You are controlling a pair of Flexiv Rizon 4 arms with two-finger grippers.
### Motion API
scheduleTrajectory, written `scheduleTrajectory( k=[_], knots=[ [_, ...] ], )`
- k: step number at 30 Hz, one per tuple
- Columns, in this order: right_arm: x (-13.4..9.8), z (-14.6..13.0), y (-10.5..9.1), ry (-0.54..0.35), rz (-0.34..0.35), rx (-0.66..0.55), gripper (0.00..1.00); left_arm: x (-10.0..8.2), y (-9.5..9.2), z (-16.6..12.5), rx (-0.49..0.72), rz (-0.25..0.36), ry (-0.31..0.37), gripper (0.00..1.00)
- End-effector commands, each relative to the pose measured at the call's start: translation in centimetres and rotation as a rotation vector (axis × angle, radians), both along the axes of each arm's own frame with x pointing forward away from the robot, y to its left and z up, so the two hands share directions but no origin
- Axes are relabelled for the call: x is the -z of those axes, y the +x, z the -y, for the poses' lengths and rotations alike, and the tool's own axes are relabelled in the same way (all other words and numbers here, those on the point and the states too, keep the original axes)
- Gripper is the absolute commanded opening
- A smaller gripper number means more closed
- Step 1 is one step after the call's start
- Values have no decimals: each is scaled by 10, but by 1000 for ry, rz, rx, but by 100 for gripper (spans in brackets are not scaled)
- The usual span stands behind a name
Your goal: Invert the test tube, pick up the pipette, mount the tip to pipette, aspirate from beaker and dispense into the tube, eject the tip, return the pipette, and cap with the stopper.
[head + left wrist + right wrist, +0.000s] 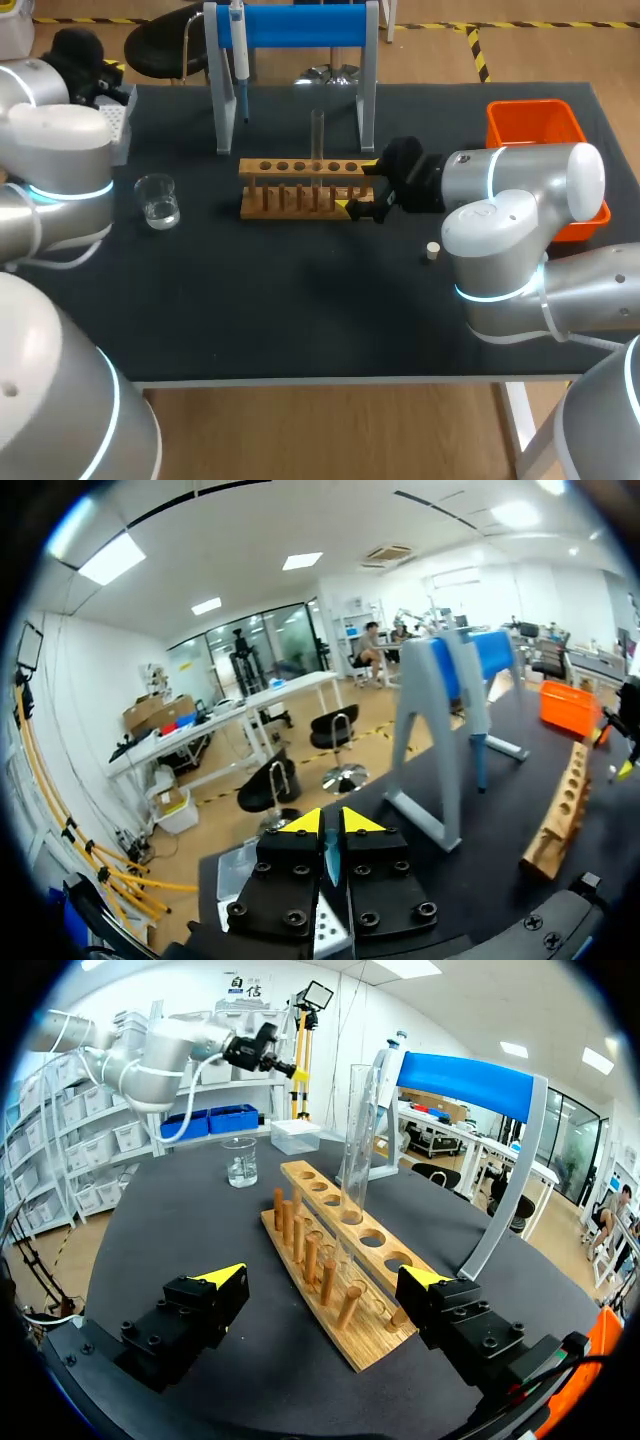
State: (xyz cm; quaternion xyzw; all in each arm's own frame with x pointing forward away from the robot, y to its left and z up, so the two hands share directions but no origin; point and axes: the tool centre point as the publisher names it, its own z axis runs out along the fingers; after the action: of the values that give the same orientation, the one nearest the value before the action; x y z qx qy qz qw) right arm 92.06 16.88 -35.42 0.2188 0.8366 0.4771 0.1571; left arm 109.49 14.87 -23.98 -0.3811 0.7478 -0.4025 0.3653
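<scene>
Glass tube point(317, 135) stands upright in the wooden rack point(305, 187); the beaker point(158, 200) holds a little clear liquid. My right claw point(358, 186) gapes wide at the rack's end; my left claw point(332, 822) is pinched closed.

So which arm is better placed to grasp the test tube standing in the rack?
Right: the right gripper, open, sits at the rack's end, the test tube just ahead; the left gripper is shut, far off.
</scene>
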Motion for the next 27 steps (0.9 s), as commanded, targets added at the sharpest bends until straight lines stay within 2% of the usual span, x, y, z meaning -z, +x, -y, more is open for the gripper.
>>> scheduleTrajectory(
  k=[1, 22, 24, 26, 27],
  knots=[
    [0, 0, 0, -1, -1, 0, 100, -21, -37, 10, 80, -157, 34, 0],
    [0, 0, 0, -1, -1, 0, 100, -21, -37, 10, 80, -157, 34, 0],
    [0, 0, 0, -1, -1, 0, 100, -25, -43, 25, 159, -173, 62, 0],
    [0, 0, 0, -1, -1, 0, 100, -28, -51, 38, 182, -233, 98, 0],
    [0, 0, 0, -1, -1, 0, 100, -32, -59, 47, 227, -204, 88, 0]
  ],
)
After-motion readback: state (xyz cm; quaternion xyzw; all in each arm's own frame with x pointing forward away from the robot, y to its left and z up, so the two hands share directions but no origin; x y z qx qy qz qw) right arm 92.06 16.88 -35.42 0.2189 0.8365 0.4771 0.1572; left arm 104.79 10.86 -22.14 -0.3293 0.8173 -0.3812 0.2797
